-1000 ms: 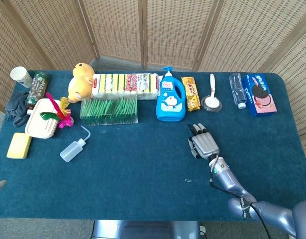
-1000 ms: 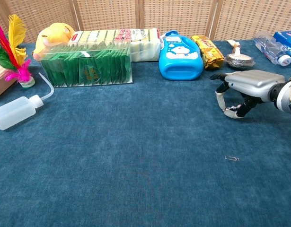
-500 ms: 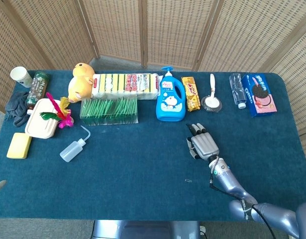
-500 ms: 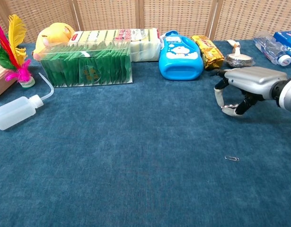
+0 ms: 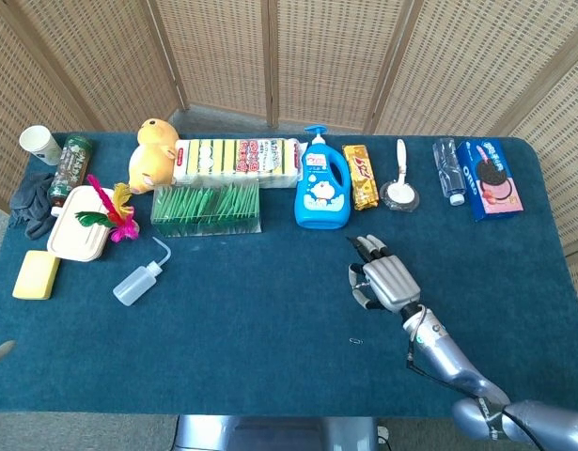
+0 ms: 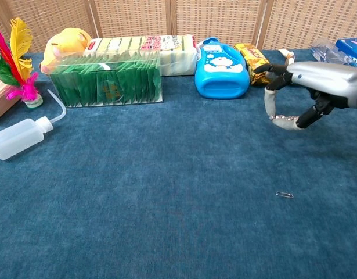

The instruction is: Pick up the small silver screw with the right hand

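Nothing grabbed yet: the silver metal right hand (image 6: 309, 87) hangs empty, fingers half curled, well apart from the small silver screw (image 6: 284, 195) on the blue cloth.

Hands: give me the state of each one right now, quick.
Left hand: only a fingertip in view, at the left edge of the head view.
Right hand: half open, holding nothing, above the table; the small silver screw lies apart from it on the cloth.

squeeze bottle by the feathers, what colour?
Translucent white squeeze bottle; clearest in the chest view.
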